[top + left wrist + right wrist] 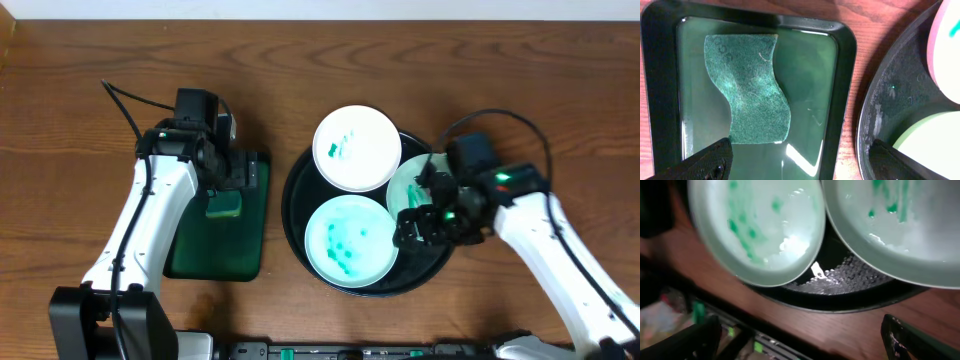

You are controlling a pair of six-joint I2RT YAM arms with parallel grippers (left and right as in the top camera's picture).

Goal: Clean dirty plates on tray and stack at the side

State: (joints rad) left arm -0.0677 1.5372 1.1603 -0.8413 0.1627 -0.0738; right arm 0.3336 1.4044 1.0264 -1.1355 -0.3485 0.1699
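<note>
third plate (404, 184) half hidden, tray (875, 105) edge-cropped

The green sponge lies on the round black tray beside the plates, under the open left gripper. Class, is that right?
No. The sponge lies in the dark green rectangular tray, not on the round black tray with the plates, as the left wrist view shows. It is under the open left gripper.

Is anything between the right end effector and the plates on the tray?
Nothing visible does. The open right end effector hangs over the right side of the tray, two plates lie bare before it; the third plate sits partly under the arm.
</note>
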